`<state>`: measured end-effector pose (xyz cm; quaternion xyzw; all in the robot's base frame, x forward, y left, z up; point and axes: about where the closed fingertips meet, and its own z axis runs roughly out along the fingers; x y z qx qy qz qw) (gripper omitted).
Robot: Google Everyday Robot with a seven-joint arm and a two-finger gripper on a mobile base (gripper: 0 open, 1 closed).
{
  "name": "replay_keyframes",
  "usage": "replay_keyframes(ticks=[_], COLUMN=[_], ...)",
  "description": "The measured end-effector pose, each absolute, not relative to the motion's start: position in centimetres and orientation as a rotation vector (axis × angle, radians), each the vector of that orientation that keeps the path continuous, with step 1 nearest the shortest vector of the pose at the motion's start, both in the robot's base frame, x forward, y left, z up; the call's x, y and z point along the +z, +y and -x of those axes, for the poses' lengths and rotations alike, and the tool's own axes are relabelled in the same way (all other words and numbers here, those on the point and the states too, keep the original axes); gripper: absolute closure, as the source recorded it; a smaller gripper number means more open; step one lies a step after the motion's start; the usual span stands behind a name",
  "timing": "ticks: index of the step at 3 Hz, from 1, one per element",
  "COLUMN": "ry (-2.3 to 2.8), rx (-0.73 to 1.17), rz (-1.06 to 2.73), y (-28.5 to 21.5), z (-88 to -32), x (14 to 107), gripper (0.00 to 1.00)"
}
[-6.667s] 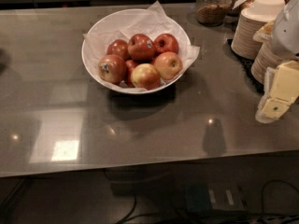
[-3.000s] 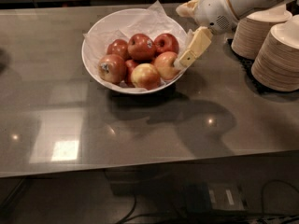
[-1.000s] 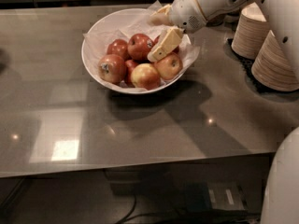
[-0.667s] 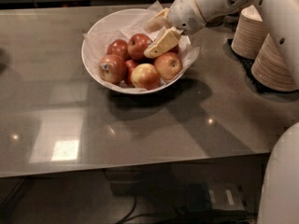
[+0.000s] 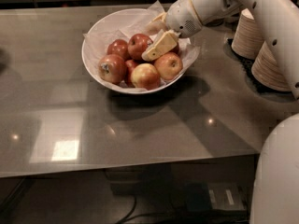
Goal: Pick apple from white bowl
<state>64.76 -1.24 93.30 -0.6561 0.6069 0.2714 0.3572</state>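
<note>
The white bowl [image 5: 100, 36], lined with crinkled white paper, stands on the grey table and holds several apples. The deep-red apple [image 5: 138, 44] lies at the back middle of the pile. My gripper [image 5: 154, 37] reaches in from the right, over the bowl's back right part. Its fingers stand apart and hold nothing. The near cream finger [image 5: 161, 45] lies just right of the deep-red apple and covers most of another red apple [image 5: 176, 48]. Paler yellow-and-red apples [image 5: 145, 75] lie at the front.
Stacks of tan paper plates [image 5: 268, 59] stand at the right on a dark mat, under my arm. A dull red apple [image 5: 111, 68] lies at the bowl's left. The table's front edge runs across the lower part of the view.
My arm has swung from the far right in over the bowl. In the last second the gripper has lowered slightly toward the back apples. The apples have not moved.
</note>
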Motion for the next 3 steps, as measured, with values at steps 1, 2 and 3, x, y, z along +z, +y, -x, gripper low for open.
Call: replay_keyframes(ticks=[1, 2, 3], ry=[1.580, 1.590, 1.600], rx=[0.723, 0.738, 0.754], rz=[1.709, 1.725, 1.741], y=[-0.87, -0.44, 0.02], z=[-64.83, -64.92, -65.02], x=[92.75, 92.45, 92.03], gripper=[0.34, 0.32, 0.30])
